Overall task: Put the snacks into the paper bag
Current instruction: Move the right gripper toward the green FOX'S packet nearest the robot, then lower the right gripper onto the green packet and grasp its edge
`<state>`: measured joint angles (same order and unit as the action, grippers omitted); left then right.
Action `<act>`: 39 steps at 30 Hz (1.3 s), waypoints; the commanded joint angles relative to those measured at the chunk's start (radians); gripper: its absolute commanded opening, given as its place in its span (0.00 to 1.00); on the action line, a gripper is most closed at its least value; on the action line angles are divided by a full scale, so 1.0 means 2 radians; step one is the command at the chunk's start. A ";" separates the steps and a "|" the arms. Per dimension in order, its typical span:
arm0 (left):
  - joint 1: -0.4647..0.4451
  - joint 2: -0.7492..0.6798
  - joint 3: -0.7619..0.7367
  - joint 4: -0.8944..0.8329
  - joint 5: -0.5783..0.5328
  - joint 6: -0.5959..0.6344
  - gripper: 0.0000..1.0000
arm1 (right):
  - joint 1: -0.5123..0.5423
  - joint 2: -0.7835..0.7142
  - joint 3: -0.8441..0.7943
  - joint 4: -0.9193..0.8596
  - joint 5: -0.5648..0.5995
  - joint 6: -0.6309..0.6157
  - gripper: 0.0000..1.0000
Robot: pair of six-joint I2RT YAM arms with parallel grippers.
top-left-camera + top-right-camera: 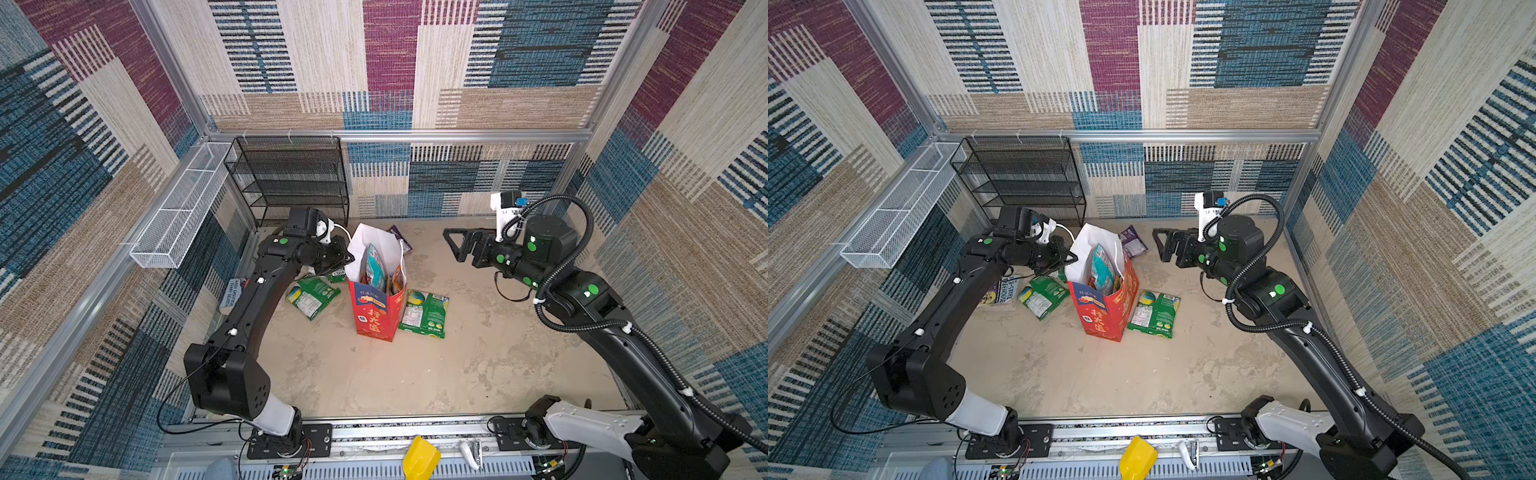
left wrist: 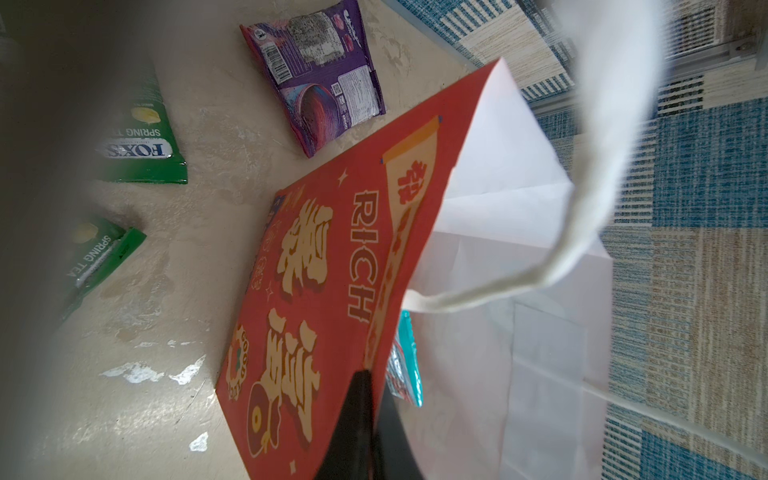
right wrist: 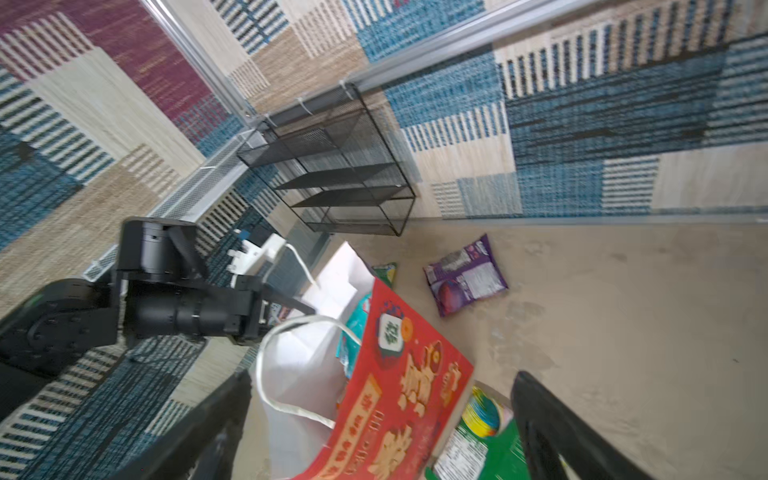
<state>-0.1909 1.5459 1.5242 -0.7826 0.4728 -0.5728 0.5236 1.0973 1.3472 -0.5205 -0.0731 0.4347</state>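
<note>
Red paper bag [image 1: 376, 316] upright, teal snack [image 1: 374, 266] inside (left tool [image 1: 349, 259] clenched on its rim, right tool [image 1: 453, 245] released).

Bright even light, soft shadows; wide-angle edge distortion; wrist views partly blurred.

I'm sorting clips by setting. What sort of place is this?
Probably a purpose-built robot test cell, not a home: patterned wall panels in an aluminium frame close in a small floor, and the left arm and right arm are mounted on a rail at the front.
</note>
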 commanded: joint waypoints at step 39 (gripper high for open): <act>0.001 -0.002 0.000 0.010 0.003 -0.006 0.08 | -0.029 0.089 -0.483 0.363 -0.186 0.194 0.86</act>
<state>-0.1902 1.5398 1.5269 -0.7891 0.4706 -0.5732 0.4561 1.2610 0.3695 0.1444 -0.4553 0.7998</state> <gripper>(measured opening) 0.078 0.859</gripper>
